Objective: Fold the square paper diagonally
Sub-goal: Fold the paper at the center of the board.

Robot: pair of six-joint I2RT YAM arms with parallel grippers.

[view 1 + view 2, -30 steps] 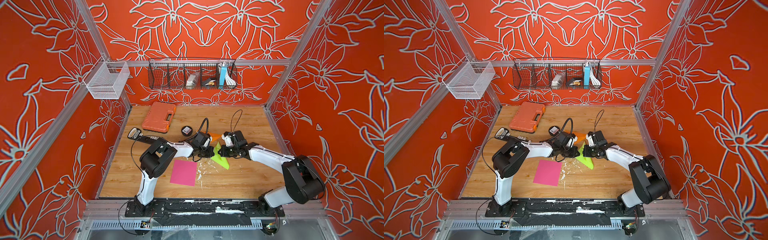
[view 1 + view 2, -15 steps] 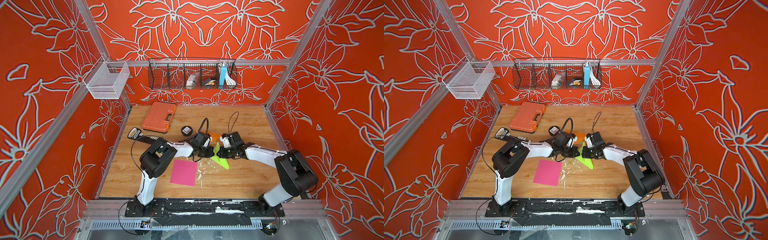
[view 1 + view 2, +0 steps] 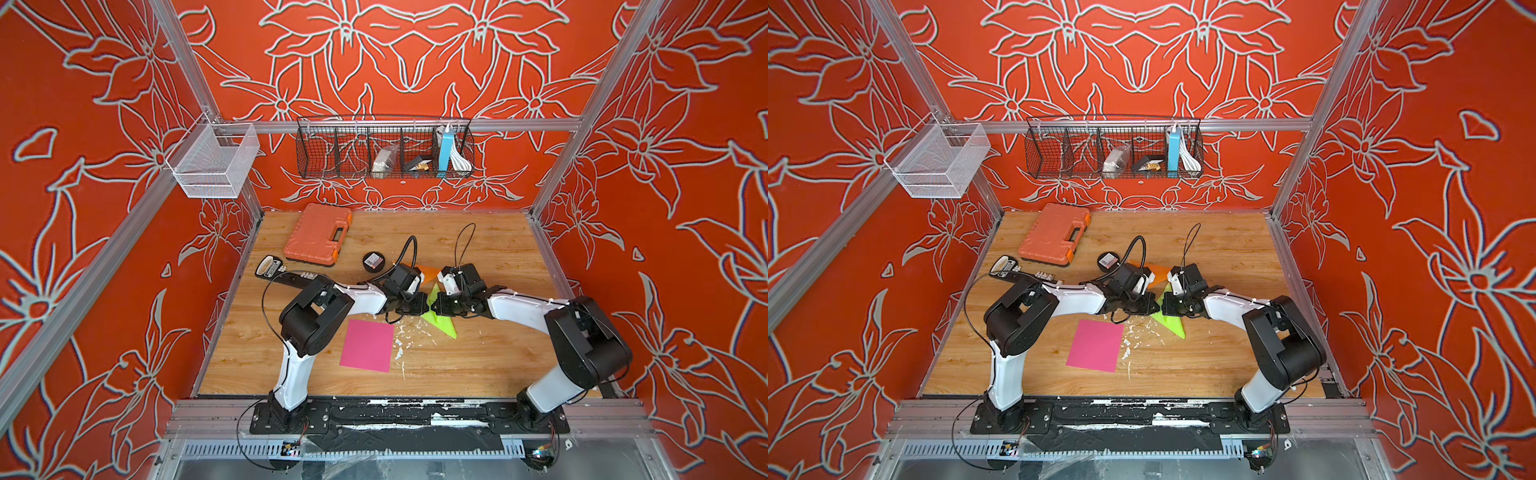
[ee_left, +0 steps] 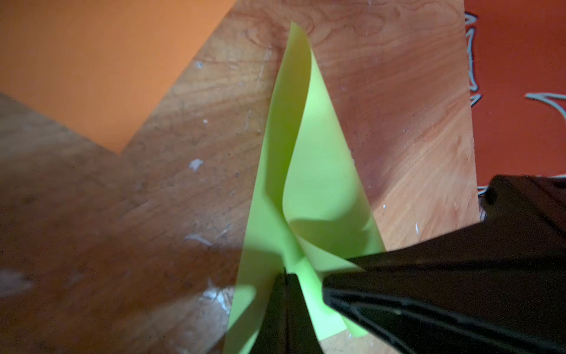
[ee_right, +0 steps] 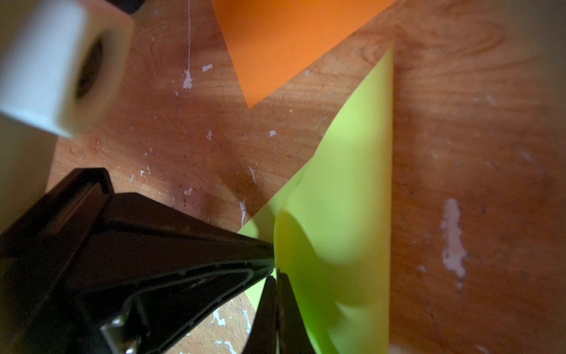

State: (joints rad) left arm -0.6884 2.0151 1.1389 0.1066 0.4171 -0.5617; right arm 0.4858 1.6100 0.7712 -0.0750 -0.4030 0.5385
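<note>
The fold is under way but not yet being finished. The green paper [image 3: 441, 323] is sitting near the middle of the surface [image 3: 490, 249], doubled over on itself into a long pointed shape, with its upper layer arching up off the lower one instead of lying flat (the wrist views are showing that bulge best). The left tool [image 3: 423, 306] and the right tool [image 3: 435, 307] are meeting almost tip to tip about midway along it. Each appears to be pinching the paper with its jaws closed tight. An orange sheet [image 3: 430, 272] is lying just beyond the paper's far tip and a pink sheet [image 3: 368, 345] nearer the front, both flat and taking no part. Judging from this, the step in hand is bringing the lifted half across toward its opposite corner. The next move is calling for lowering that flap so corners and edges are matching, then freeing one tool and pressing along the diagonal to set the crease. Any sideways tug between the two tools is risking a skewed fold.
</note>
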